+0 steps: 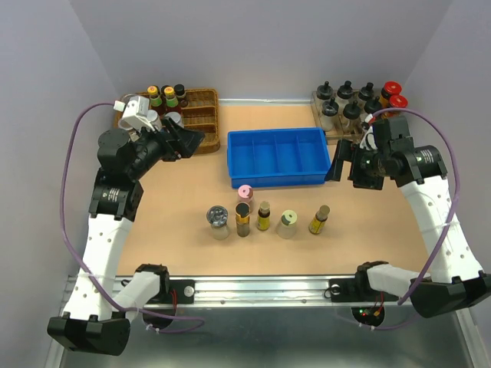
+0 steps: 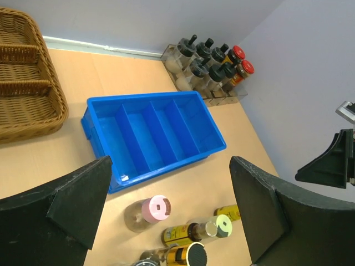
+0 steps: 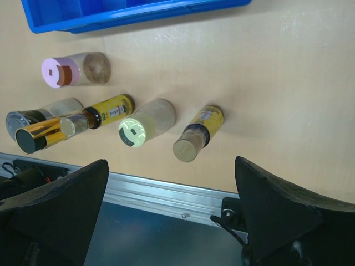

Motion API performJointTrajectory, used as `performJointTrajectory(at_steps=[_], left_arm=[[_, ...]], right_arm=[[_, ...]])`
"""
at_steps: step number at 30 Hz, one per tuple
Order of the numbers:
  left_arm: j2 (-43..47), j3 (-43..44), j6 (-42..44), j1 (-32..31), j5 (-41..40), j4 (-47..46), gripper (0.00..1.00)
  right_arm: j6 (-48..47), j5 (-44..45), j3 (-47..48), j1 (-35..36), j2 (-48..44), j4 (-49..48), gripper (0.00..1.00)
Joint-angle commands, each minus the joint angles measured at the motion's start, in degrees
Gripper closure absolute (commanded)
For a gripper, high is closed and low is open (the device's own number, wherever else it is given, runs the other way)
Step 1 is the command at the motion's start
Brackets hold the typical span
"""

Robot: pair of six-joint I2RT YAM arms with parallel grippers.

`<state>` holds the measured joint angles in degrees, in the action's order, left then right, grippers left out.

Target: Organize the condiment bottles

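Blue plastic divided bin (image 1: 278, 157) sits mid-table. On its near side the six condiment bottles (image 1: 264, 216) stand in a loose row, from the silver-lidded jar (image 1: 219, 221) to the tan-capped bottle (image 1: 320, 219), with the pink-lidded jar (image 1: 245, 195) closest to the bin. The left gripper (image 1: 196, 143) hovers off the bin's left end and the right gripper (image 1: 335, 162) off its right end, both spread wide.

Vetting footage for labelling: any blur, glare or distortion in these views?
Top external: sharp, even light, soft shadows. Left wrist: blue bin crisp, near jaws dark. Right wrist: glare on the pale-green-lidded jar; condiment bottles look splayed by perspective.
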<state>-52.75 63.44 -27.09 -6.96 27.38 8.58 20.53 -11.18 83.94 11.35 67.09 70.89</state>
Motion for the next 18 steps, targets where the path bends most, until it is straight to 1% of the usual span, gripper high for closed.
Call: performJointTrajectory(at_steps=[1,4,8,11,15,17,18], left_arm=[[0.5,-0.2,0.6,-0.9,1.9,-1.9,0.01],[-0.1,0.3,1.3,-1.1,2.7,-2.1,0.01],[-0.9,1.0,2.0,-1.2,2.7,-1.7,0.01],[-1.2,1.2,2.3,-1.3,2.8,-1.7,0.01],[-1.3,1.4,3.1,-1.4,2.9,-1.4,0.01],[-1.5,1.7,3.5,-1.5,3.2,-1.2,0.01],[-1.6,1.9,3.8,-1.5,3.2,-1.0,0.01]], right_arm=[[0.7,1.9,0.3,0.5,-1.3,0.0,0.0],[0.5,2.2,-0.3,0.5,-1.5,-0.5,0.0],[-0.1,4.9,-0.8,0.4,-2.2,-0.9,0.0],[-0.6,4.9,-0.7,0.4,-2.1,-1.5,0.0],[-1.2,7.4,0.5,0.4,-1.4,-2.2,0.0],[-2.9,4.3,1.0,1.9,-0.7,-3.0,0.0],[-3.7,0.8,0.3,2.7,-0.1,-3.1,0.0]])
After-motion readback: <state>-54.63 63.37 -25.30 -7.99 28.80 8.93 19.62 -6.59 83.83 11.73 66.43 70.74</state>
